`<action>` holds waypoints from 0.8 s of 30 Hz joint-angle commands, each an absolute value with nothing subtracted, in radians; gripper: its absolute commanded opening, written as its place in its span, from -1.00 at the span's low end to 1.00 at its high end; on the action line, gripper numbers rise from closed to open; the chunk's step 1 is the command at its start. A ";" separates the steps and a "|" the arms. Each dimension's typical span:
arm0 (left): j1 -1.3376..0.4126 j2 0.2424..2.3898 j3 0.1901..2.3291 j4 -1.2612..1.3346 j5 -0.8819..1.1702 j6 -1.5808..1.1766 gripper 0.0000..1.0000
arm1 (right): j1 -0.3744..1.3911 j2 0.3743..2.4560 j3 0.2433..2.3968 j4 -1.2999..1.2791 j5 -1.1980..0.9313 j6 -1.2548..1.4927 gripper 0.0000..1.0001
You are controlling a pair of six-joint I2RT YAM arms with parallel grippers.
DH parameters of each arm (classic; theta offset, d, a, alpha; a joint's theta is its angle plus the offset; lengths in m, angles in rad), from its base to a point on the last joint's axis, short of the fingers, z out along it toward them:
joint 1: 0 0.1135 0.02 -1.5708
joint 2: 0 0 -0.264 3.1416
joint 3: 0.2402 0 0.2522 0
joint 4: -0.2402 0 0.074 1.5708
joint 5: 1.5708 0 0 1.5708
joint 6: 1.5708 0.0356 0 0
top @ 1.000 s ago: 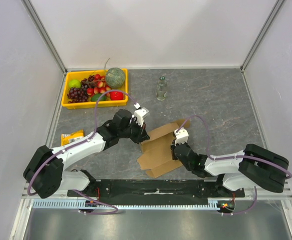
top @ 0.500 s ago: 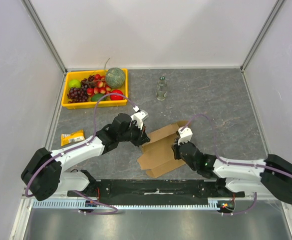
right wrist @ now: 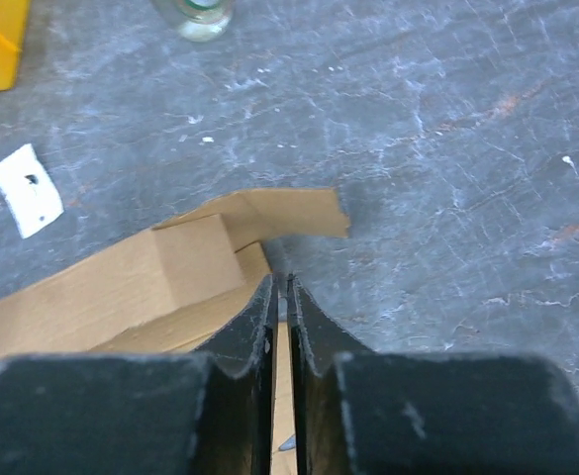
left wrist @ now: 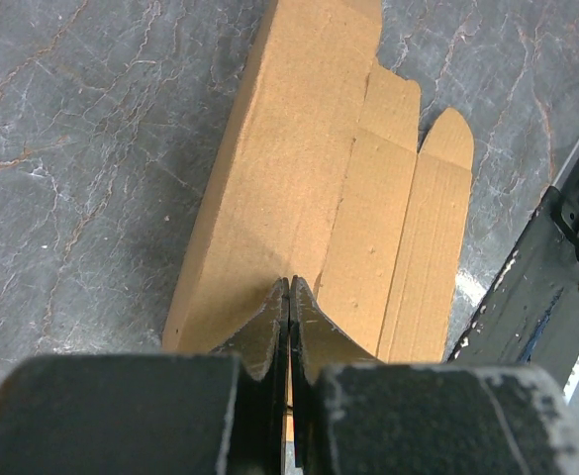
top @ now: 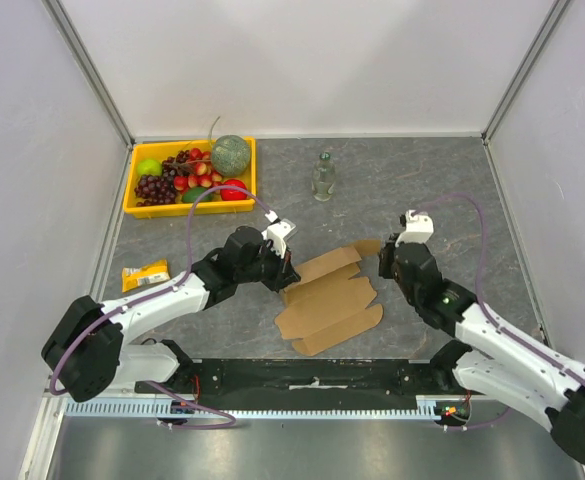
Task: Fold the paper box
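No legible text, brand or number anywhere in view. Paper box point(top: 327, 297): plain brown faces. Yellow packet point(top: 145, 274) at table's left edge: dark markings, too small to read.

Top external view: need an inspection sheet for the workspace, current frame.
Surface: grey marbled tabletop, no spills seen.
Job's things: paper box lying mostly flat between the arms, one flap raised at its far right.
Clutter: yellow fruit tray, glass bottle, yellow packet.
Grippers: left gripper shut, tips at the box; right gripper shut, holding nothing.
Cables: purple cables looped over both arms, clear of the box.
Surroundings: white walls, black base rail.
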State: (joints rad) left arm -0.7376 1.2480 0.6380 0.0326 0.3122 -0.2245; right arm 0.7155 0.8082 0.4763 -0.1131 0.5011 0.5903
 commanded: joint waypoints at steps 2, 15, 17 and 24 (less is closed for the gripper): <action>-0.744 1.241 0.646 0.060 0.296 -0.250 -0.96 | 0.556 0.952 0.543 -0.160 0.257 0.569 -0.82; -0.746 1.267 0.657 0.057 0.305 -0.245 -0.96 | 0.436 1.190 0.440 0.141 0.009 0.563 -0.97; -0.747 1.269 0.658 0.057 0.310 -0.245 -0.96 | 0.434 1.239 0.437 0.176 0.003 0.563 -0.99; -0.752 1.276 0.664 0.054 0.314 -0.245 -0.96 | 0.426 1.357 0.443 0.241 -0.073 0.560 -1.00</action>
State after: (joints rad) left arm -0.7433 1.2625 0.6384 0.0338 0.3145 -0.2245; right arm 0.4313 1.3228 0.4397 0.1474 -0.0113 0.5751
